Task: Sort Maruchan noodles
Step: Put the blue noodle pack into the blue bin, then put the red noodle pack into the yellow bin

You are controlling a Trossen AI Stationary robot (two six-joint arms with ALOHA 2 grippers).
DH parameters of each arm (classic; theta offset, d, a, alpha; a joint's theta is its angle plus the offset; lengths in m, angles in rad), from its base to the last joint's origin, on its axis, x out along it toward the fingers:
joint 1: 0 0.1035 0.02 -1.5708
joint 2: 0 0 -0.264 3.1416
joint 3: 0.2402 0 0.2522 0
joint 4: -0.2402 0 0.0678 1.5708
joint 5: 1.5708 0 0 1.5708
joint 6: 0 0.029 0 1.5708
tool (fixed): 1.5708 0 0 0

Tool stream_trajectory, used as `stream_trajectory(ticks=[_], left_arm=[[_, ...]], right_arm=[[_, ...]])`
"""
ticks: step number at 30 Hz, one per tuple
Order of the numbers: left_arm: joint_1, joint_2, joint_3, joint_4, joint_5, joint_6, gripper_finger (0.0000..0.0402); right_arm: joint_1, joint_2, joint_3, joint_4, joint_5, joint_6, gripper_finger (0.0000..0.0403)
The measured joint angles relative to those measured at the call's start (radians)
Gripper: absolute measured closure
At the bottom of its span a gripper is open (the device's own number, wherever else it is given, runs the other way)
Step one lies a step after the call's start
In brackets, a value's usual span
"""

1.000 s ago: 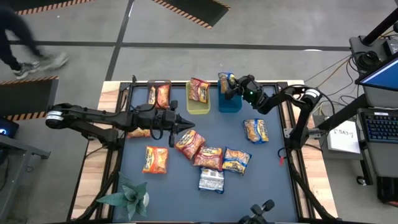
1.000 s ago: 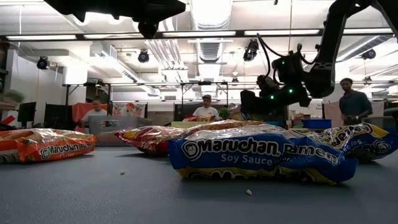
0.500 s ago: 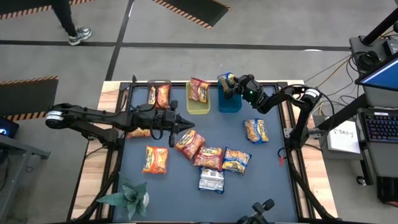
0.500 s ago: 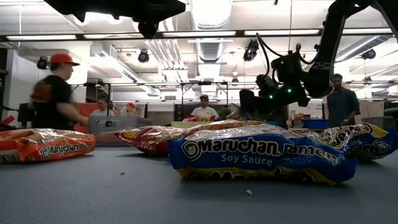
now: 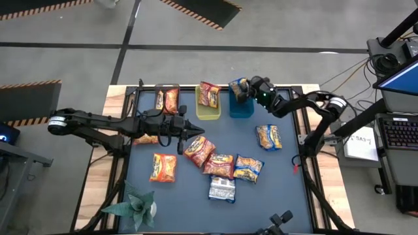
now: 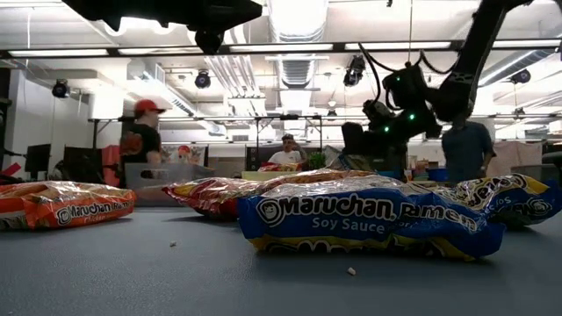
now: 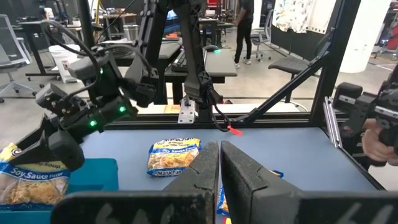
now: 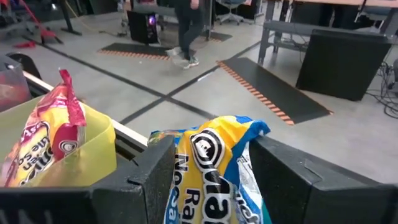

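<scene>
End effector of the right arm (image 8: 208,171) is half open around a blue-and-yellow noodle packet (image 8: 214,165) over the blue bin (image 5: 241,108); light, crinkly, probably slippery film, best gripped mid-edge.

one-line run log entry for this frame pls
right gripper: half open around blue-and-yellow packet, above blue bin | left gripper: shut, empty, over red packet

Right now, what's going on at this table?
A two-arm robot is sorting Maruchan noodle packets into bins. The right gripper is half open around a blue-and-yellow packet over the blue bin. The left gripper hovers shut beside a red packet. Several packets lie loose on the table.
</scene>
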Motion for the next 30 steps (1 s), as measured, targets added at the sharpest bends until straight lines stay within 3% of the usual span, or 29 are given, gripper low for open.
stream_trajectory(ticks=[9,12,18,22,25,30], left_arm=[[0.000,0.000,0.000,-0.011,0.000,0.002,0.0402],[0.000,0.000,0.000,-0.011,0.000,0.016,0.0402],[0.000,0.000,0.000,-0.013,0.000,0.035,0.0402],[0.000,0.000,0.000,-0.017,0.000,0.035,0.0402],[0.000,0.000,0.000,-0.026,0.000,0.022,0.0402],[0.000,0.000,-0.024,-0.055,0.000,-0.063,0.0402]], right_arm=[[0.000,-0.266,0.000,-0.390,0.001,0.015,0.0213],[0.000,-0.351,0.022,-0.593,-0.006,0.027,0.0230],[0.001,-0.419,0.105,-0.936,-0.193,0.052,0.0293],[0.007,-0.405,0.138,-1.024,-0.287,0.082,0.0345],[0.030,-0.402,0.143,-1.050,-0.298,0.081,0.0380],[0.099,-0.435,0.146,-1.057,-0.300,0.084,0.0390]])
